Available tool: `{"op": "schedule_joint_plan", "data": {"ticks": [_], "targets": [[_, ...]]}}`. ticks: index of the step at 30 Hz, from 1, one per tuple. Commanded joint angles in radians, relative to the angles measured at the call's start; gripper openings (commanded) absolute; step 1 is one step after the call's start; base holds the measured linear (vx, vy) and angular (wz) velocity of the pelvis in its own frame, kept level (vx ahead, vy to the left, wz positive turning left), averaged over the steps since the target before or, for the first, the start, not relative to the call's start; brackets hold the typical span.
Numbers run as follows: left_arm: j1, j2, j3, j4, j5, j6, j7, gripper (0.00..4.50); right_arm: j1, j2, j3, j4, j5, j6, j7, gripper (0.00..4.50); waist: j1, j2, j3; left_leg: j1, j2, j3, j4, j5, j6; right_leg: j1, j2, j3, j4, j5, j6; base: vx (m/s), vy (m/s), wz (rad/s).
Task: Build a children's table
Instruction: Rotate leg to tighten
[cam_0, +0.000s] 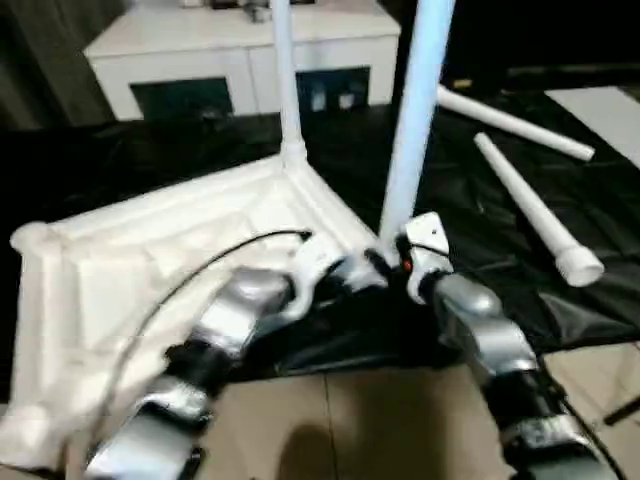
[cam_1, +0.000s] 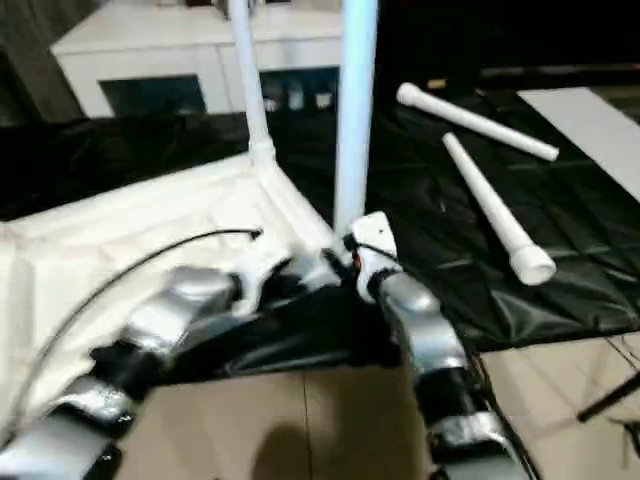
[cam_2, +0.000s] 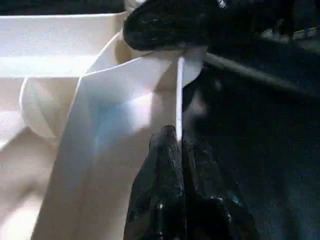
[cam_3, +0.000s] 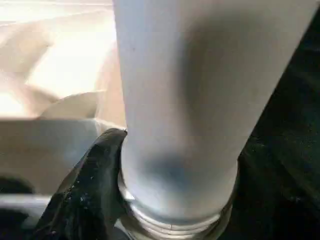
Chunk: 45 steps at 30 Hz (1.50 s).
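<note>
A home-like room: white cabinet (cam_0: 240, 55) with glass doors, tiled floor (cam_0: 380, 420), black sheet (cam_0: 500, 230).

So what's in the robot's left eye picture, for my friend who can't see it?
The robot's right end effector holds a white leg upright at the near corner of the upside-down white table top. A second leg already stands in the far corner. Two more legs lie on the black sheet.
</note>
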Motion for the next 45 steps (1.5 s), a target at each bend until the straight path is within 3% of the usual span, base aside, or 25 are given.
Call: {"op": "schedule_joint_plan", "data": {"ticks": [1, 2, 3, 8, 11, 14, 17, 20, 21, 22, 27, 29, 31, 35, 39, 45], "targets": [[-0.027, -0.042, 0.065, 0.099, 0.014, 0.003, 0.192, 0.0, -0.011, 0.071, -0.045, 0.09, -0.007, 0.029, -0.179, 2.67, -0.005, -0.018, -0.055, 0.02, 0.027, -0.012, -0.076, -0.195, 0.016, 0.028, -0.045, 0.032, -0.083, -0.159, -0.218, 0.0, 0.0, 0.0], [-0.036, -0.058, 0.066, 0.114, 0.018, -0.003, 0.211, 0.0, -0.033, 0.099, -0.048, 0.132, -0.007, 0.022, -0.217, 2.67, -0.003, -0.016, -0.055, 0.023, 0.027, -0.013, -0.076, -0.201, 0.013, 0.025, -0.045, 0.032, -0.084, -0.169, -0.216, 0.0, 0.0, 0.0], [-0.037, -0.06, 0.065, 0.115, 0.019, -0.004, 0.212, 0.0, -0.037, 0.103, -0.048, 0.139, -0.007, 0.02, -0.22, 2.67, -0.005, -0.017, -0.056, 0.019, 0.028, -0.016, -0.077, -0.202, 0.013, 0.031, -0.046, 0.03, -0.082, -0.165, -0.213, 0.0, 0.0, 0.0], [-0.04, -0.058, 0.054, 0.111, 0.026, -0.02, 0.193, 0.0, -0.069, 0.129, -0.063, 0.186, 0.017, -0.043, -0.201, 2.67, -0.003, -0.02, -0.056, 0.014, 0.027, -0.014, -0.075, -0.194, 0.044, 0.033, -0.047, 0.03, -0.083, -0.131, -0.204, 0.0, 0.0, 0.0], [-0.035, -0.038, 0.043, 0.106, 0.029, -0.037, 0.161, 0.0, -0.085, 0.118, -0.057, 0.195, 0.008, -0.112, -0.15, 3.37, -0.002, -0.02, -0.055, 0.014, 0.029, -0.015, -0.077, -0.207, 0.05, 0.032, -0.048, 0.03, -0.086, -0.159, -0.201, 0.0, 0.0, 0.0], [-0.027, -0.024, 0.035, 0.098, 0.031, -0.049, 0.128, 0.0, -0.097, 0.102, -0.047, 0.21, -0.001, -0.147, -0.12, 3.46, -0.007, -0.021, -0.056, 0.006, 0.027, -0.017, -0.078, -0.202, 0.055, 0.038, -0.048, 0.028, -0.081, -0.149, -0.202, 0.0, 0.0, 0.0], [0.0, 0.01, 0.013, 0.06, 0.03, -0.062, 0.052, 0.0, -0.102, 0.069, -0.043, 0.201, 0.023, -0.165, -0.018, 3.74, -0.012, -0.021, -0.056, 0.009, 0.029, -0.015, -0.076, -0.211, 0.063, 0.036, -0.048, 0.028, -0.083, -0.143, -0.216, 0.0, 0.0, 0.0], [0.027, 0.037, -0.006, 0.016, 0.012, -0.094, -0.037, 0.0, -0.094, 0.02, -0.009, 0.187, -0.009, -0.209, 0.064, 3.8, -0.013, -0.019, -0.057, 0.009, 0.03, -0.013, -0.072, -0.173, 0.082, 0.035, -0.047, 0.028, -0.079, -0.097, -0.235, 0.0, 0.0, 0.0], [0.027, 0.037, -0.006, 0.016, 0.012, -0.094, -0.037, 0.0, -0.094, 0.02, -0.009, 0.187, -0.009, -0.209, 0.064, 3.8, -0.012, -0.019, -0.059, 0.009, 0.032, -0.013, -0.071, -0.167, 0.084, 0.036, -0.048, 0.027, -0.077, -0.087, -0.24, 0.0, 0.0, 0.0], [0.049, 0.049, -0.001, -0.044, -0.033, -0.08, -0.112, 0.0, -0.071, -0.024, 0.015, 0.151, -0.005, -0.231, 0.175, 3.8, -0.009, -0.019, -0.058, 0.009, 0.033, -0.012, -0.07, -0.155, 0.096, 0.038, -0.047, 0.026, -0.073, -0.063, -0.251, 0.0, 0.0, 0.0], [0.096, 0.134, -0.051, -0.165, -0.076, -0.123, -0.309, 0.0, 0.006, -0.171, 0.093, 0.02, 0.016, -0.302, 0.474, 3.8, 0.008, -0.017, -0.061, 0.01, 0.037, -0.01, -0.065, -0.131, 0.124, 0.037, -0.044, 0.028, -0.065, 0.007, -0.262, 0.0, 0.0, 0.0], [0.101, 0.143, -0.052, -0.183, -0.087, -0.116, -0.334, 0.0, 0.015, -0.188, 0.096, 0.005, 0.026, -0.301, 0.51, 3.8, 0.006, -0.018, -0.061, 0.01, 0.036, -0.008, -0.064, -0.125, 0.134, 0.037, -0.043, 0.028, -0.062, 0.033, -0.269, 0.0, 0.0, 0.0], [0.119, 0.197, -0.066, -0.244, -0.105, -0.096, -0.447, 0.0, 0.046, -0.252, 0.104, -0.063, 0.082, -0.266, 0.654, 3.8, 0.011, -0.019, -0.061, 0.012, 0.04, -0.01, -0.065, -0.131, 0.14, 0.04, -0.044, 0.027, -0.061, 0.021, -0.27, 0.0, 0.0, 0.0], [0.126, 0.229, -0.072, -0.252, -0.099, -0.099, -0.482, 0.0, 0.066, -0.303, 0.121, -0.109, 0.107, -0.236, 0.758, 3.8, 0.012, -0.018, -0.06, 0.012, 0.04, -0.007, -0.062, -0.128, 0.144, 0.036, -0.041, 0.026, -0.06, 0.028, -0.283, 0.0, 0.0, 0.0], [0.133, 0.268, -0.08, -0.261, -0.113, -0.094, -0.537, 0.0, 0.079, -0.351, 0.139, -0.134, 0.127, -0.224, 0.858, 3.8, 0.018, -0.019, -0.057, 0.014, 0.043, -0.005, -0.066, -0.161, 0.123, 0.034, -0.043, 0.028, -0.063, -0.029, -0.278, 0.0, 0.0, 0.0], [0.137, 0.281, -0.079, -0.274, -0.113, -0.083, -0.559, 0.0, 0.08, -0.369, 0.152, -0.143, 0.129, -0.209, 0.907, 3.8, 0.022, -0.02, -0.06, 0.015, 0.042, -0.003, -0.064, -0.14, 0.114, 0.032, -0.042, 0.029, -0.059, -0.013, -0.278, 0.0, 0.0, 0.0]]}}
